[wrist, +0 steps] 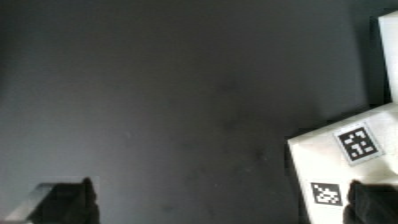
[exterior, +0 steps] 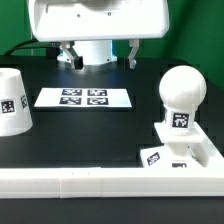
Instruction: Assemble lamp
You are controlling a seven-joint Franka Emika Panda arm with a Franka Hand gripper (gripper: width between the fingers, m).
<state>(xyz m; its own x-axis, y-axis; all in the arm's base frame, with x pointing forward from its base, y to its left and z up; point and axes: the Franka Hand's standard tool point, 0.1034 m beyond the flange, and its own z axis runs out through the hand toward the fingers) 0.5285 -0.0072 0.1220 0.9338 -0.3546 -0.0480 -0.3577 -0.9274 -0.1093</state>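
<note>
The round-headed bulb (exterior: 182,92) stands upright in the blocky square base (exterior: 186,152) at the exterior view's right, close to the long white rail. The cone shade (exterior: 12,100) stands apart at the exterior view's left edge. My gripper (exterior: 98,58) hangs at the back centre, above the far edge of the marker board (exterior: 85,97) and away from all lamp parts. In the wrist view the gripper (wrist: 221,206) is open and empty over dark table, its dark fingertips (wrist: 63,204) wide apart. The white tagged lamp base shows beside one fingertip.
The long white rail (exterior: 100,182) runs along the front of the table across the exterior view. The black table (exterior: 100,135) lies between the marker board and the rail. A thin white strip (wrist: 391,40) shows at the wrist view's edge.
</note>
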